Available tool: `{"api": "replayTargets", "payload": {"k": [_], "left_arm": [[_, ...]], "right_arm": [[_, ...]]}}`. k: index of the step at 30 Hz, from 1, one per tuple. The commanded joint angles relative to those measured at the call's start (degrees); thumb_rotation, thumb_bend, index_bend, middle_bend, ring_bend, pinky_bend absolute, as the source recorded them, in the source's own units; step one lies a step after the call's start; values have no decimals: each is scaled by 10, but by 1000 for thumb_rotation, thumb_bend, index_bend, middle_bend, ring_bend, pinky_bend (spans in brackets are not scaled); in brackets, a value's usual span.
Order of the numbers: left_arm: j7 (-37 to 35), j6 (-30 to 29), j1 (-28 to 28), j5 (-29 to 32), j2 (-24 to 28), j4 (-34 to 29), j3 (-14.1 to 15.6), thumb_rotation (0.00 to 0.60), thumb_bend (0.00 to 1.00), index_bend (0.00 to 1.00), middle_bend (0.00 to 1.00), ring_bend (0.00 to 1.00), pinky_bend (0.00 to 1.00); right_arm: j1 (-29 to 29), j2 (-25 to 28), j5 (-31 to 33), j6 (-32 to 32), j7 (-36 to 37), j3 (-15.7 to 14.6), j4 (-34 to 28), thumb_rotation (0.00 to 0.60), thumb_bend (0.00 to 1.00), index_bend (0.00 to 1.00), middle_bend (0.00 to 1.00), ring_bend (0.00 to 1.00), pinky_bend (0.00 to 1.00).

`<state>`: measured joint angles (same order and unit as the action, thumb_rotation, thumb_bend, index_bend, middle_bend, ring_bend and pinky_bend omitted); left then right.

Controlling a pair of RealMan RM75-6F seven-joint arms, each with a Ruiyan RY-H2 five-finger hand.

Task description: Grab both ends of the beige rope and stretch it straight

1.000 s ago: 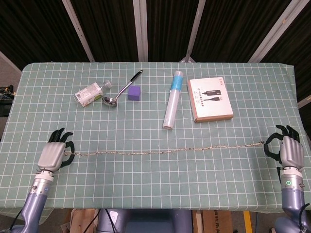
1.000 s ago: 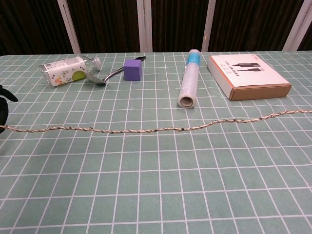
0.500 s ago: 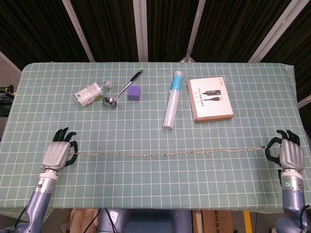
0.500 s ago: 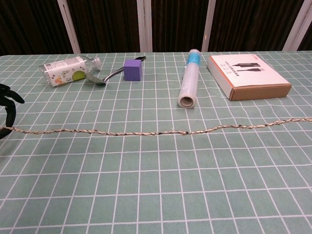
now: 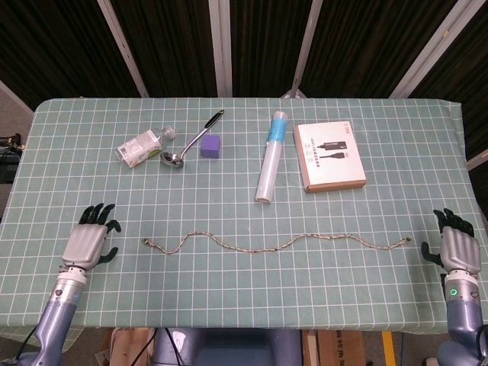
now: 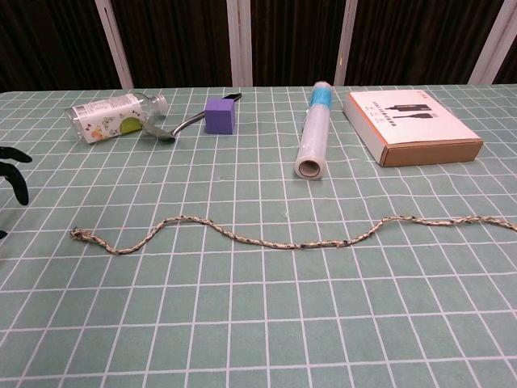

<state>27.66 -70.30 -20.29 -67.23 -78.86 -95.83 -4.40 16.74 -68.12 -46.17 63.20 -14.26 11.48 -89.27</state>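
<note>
Nearest the robot, the left hand hovered at about eight o'clock on the table, fingers spread and holding nothing; the chest view caught only its dark fingertips at the frame's left edge. The right hand sat at about four o'clock, right at the table's right edge, its fingers likewise apart and empty.

Between them the beige rope lay loose on the green checked cloth in shallow waves, running from nine o'clock toward three o'clock. Its left end stopped short of the left hand with a clear gap of bare cloth between; its right end lay near the right hand, but apart from it. Neither hand touched the rope. The strip of cloth in front of the rope, toward the near edge at six o'clock, was open.

Beyond the rope was a broad band of bare cloth. Farther back, a clear plastic roll with a blue band lay lengthwise near twelve o'clock, and a flat white-and-orange box lay just beside it at one o'clock. Toward eleven o'clock lay a purple cube, a metal spoon with a dark handle touching or just beside the cube, and a small bottle on its side. The far edge behind them met dark curtains.
</note>
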Motion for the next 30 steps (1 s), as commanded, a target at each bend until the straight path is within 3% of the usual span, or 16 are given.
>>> {"api": "replayTargets", "payload": {"k": [1, 6, 8, 11, 15, 23, 30], "left_arm": [[-9, -5, 5, -4, 10, -10, 2, 600, 274, 325, 19, 0, 0], [-52, -22, 23, -23, 38, -32, 8, 600, 46, 168, 0, 0, 0], [-73, -28, 32, -34, 56, -44, 15, 600, 21, 138, 0, 0, 0], [-112, -51, 51, -68, 84, -59, 28, 600, 19, 94, 0, 0, 0], [-153, -112, 85, -143, 112, -48, 53, 600, 19, 33, 0, 0, 0], [-224, -212, 146, -213, 143, -2, 80, 600, 19, 6, 0, 0, 0], [-276, -249, 176, -216, 163, 9, 80, 600, 19, 3, 0, 0, 0]], "right_arm": [[-1, 6, 2, 4, -2, 0, -8, 600, 458, 0, 0, 0, 0], [-6, 17, -6, 19, 6, 4, -27, 600, 297, 0, 0, 0, 0], [-10, 24, -14, 21, 16, 4, -41, 600, 262, 0, 0, 0, 0], [-22, 40, -56, 36, 39, -2, -70, 600, 254, 0, 0, 0, 0], [-51, 56, -169, 88, 83, -25, -89, 600, 254, 0, 0, 0, 0], [-106, 75, -339, 187, 120, -88, -62, 600, 253, 0, 0, 0, 0], [-131, 90, -368, 220, 150, -102, -59, 600, 253, 0, 0, 0, 0]]}}
